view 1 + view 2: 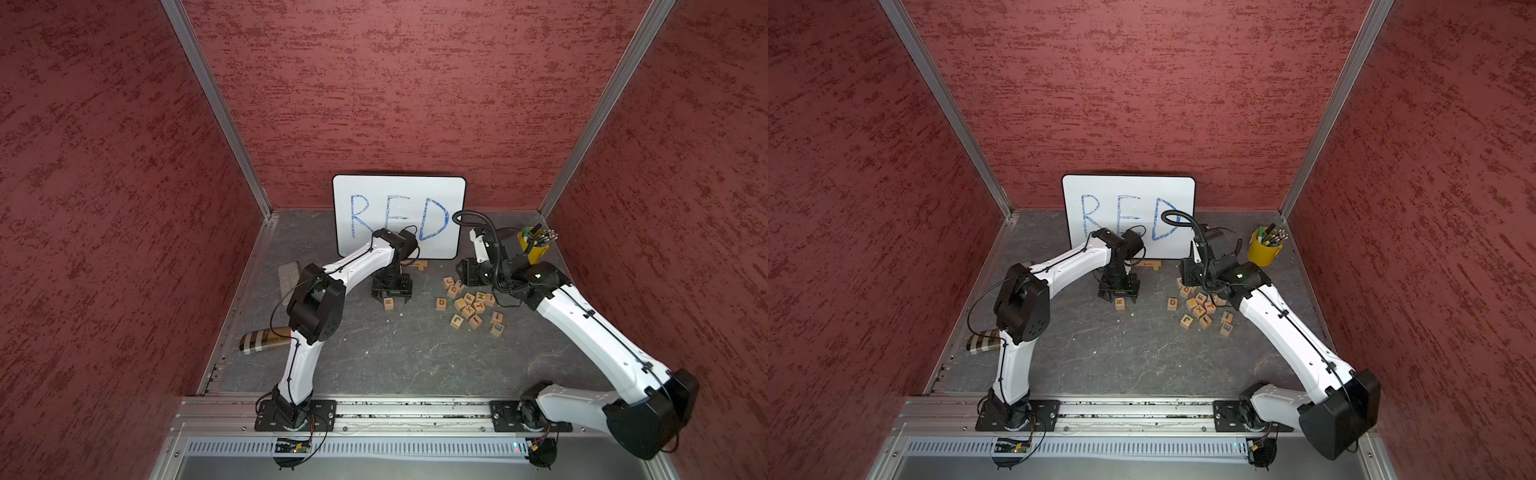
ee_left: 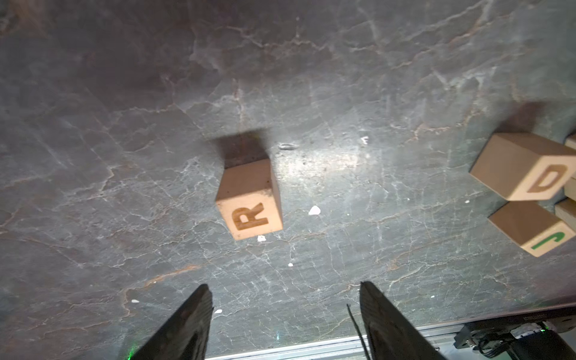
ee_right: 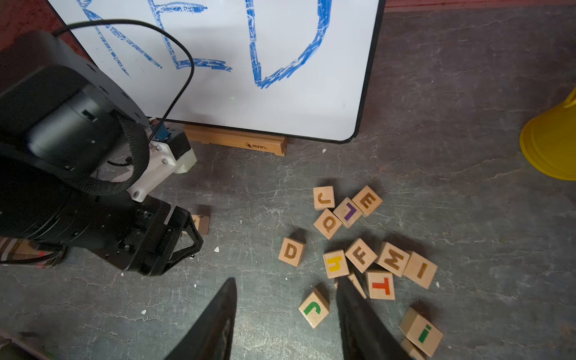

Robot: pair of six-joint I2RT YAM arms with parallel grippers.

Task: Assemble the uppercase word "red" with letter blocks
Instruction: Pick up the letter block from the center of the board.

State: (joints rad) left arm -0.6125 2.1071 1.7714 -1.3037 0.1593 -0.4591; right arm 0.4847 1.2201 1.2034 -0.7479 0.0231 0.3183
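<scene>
Letter blocks come first. The R block (image 1: 389, 303) sits on the gray table (image 1: 395, 357) all by itself, with its R facing up. My left gripper (image 1: 392, 296) hangs just over it, a bit toward the white board (image 1: 399, 195). In my left wrist view its two black fingers (image 2: 187, 321) stand wide apart with only bare table between them. The R block (image 2: 249, 202) lies out past the tips, and they do not touch it. So my left gripper (image 2: 285, 288) is open and holds nothing.

The D block (image 1: 441, 304) is well off to the side of the R block. It sits at the near edge of a messy pile (image 1: 471, 305) of other blocks, close to them. In both top views I can see its D facing up.

The E block (image 3: 367, 200) shows only in my right wrist view. It is on the far side of the pile, nearer the white board, right next to a block with a purple L (image 3: 347, 212). I cannot find it in the top views, where my right arm covers that spot.

My right gripper (image 3: 286, 282) is up over the pile. Its fingers (image 3: 215, 324) are partly apart, a block with a green J shows between them on the table below, and it holds nothing. A yellow cup (image 1: 534, 249) of pens stands in the back corner.
</scene>
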